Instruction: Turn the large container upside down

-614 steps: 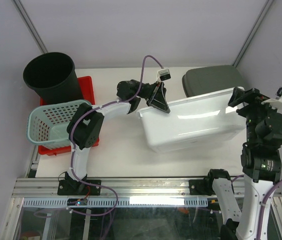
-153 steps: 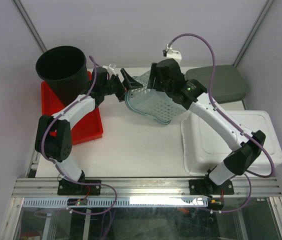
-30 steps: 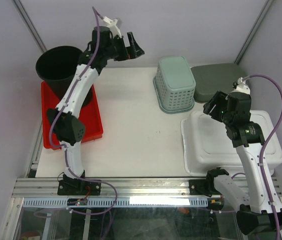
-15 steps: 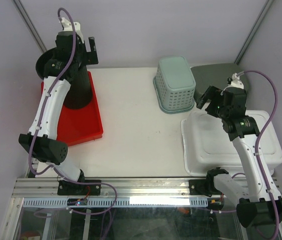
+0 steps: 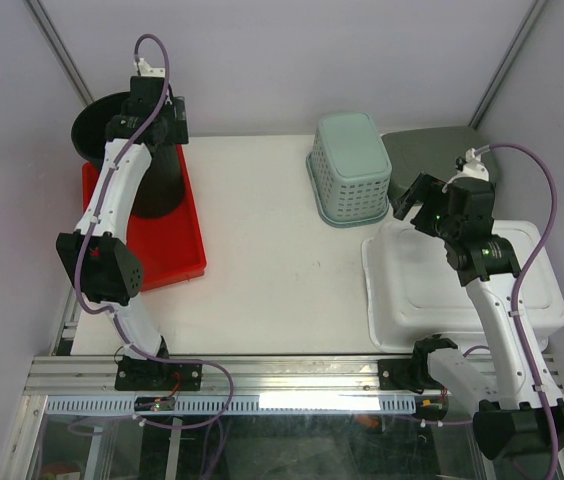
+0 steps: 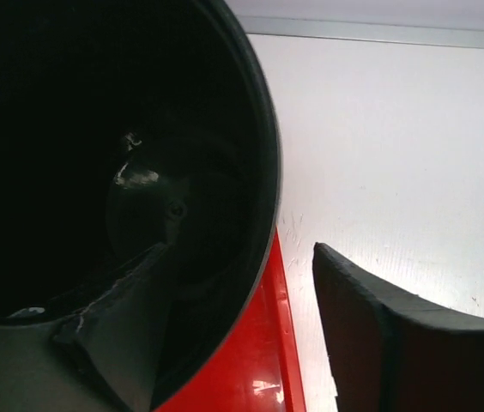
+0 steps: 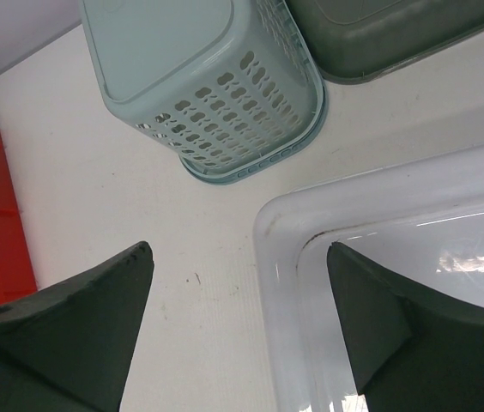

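Observation:
The large white tub (image 5: 482, 300) lies bottom up at the right of the table; its corner shows in the right wrist view (image 7: 379, 249). My right gripper (image 5: 414, 198) hovers over the tub's far left corner, open and empty (image 7: 238, 253). A black bucket (image 5: 112, 140) stands upright on a red tray (image 5: 177, 255) at the far left. My left gripper (image 5: 162, 112) is open astride the bucket's right rim (image 6: 263, 172). One finger (image 6: 113, 343) is inside the bucket and the other finger (image 6: 396, 343) is outside it.
A teal slotted basket (image 5: 350, 168) lies bottom up at the back middle, also in the right wrist view (image 7: 208, 77). A grey lid (image 5: 442, 158) lies behind the white tub. The frame's posts stand at the back corners.
My left gripper has swung from above the table's back edge to the bucket and come down over its right rim. The right gripper has shifted slightly left over the tub's corner.

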